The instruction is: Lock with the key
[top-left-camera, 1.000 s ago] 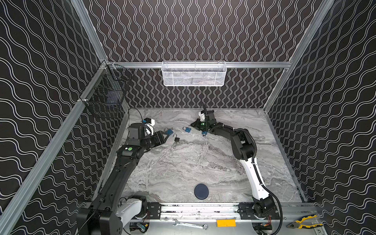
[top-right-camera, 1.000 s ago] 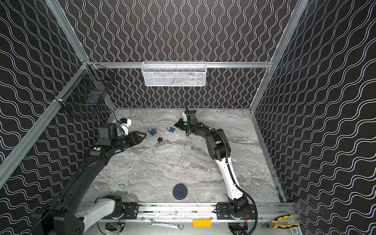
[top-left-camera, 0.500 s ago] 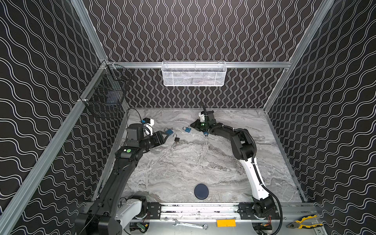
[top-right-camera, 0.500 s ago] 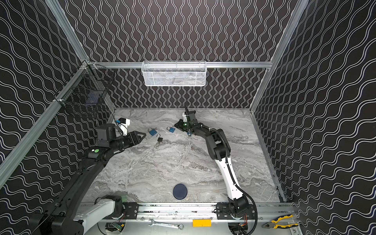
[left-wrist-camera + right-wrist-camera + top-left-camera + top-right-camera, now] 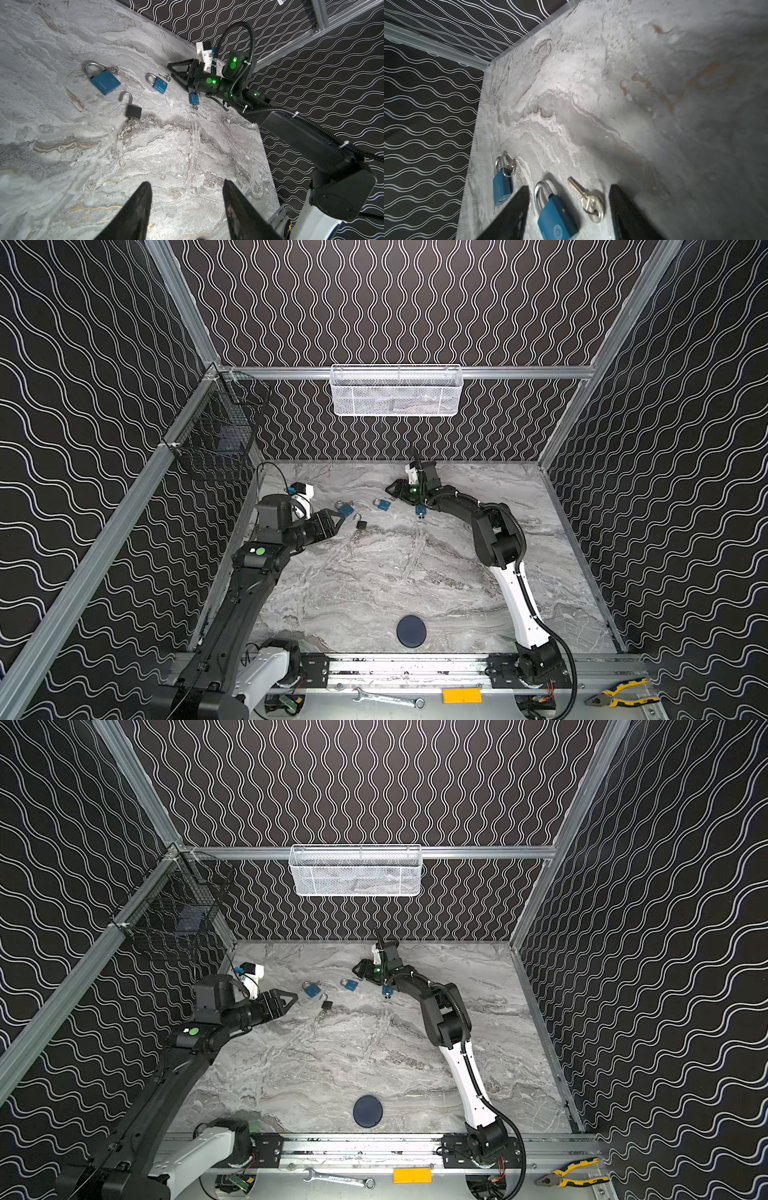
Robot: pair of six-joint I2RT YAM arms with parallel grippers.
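1. Spanning the whole cell floor, the marble table (image 5: 374,580) carries every lock near its far edge.
2. Left gripper (image 5: 186,185) hovers high over bare marble, fingers spread wide with nothing between them, short of the locks.
3. Right gripper (image 5: 569,187) is also spread wide and grips nothing; its fingers flank a padlock and a key lying flat.
4. Large blue padlock (image 5: 105,81) lies nearest the left gripper, shackle closed, a key ring touching its shackle.
5. Medium blue padlock (image 5: 556,220) lies between the right fingers, shackle closed.
6. Black padlock (image 5: 133,111) lies apart from the blue ones, shackle swung open, a key in its base.
7. Small blue padlock (image 5: 194,99) lies just beside the right gripper's wrist, with a key ring at its end.
8. Loose key (image 5: 588,202) lies just beside the medium blue padlock, not touching it.
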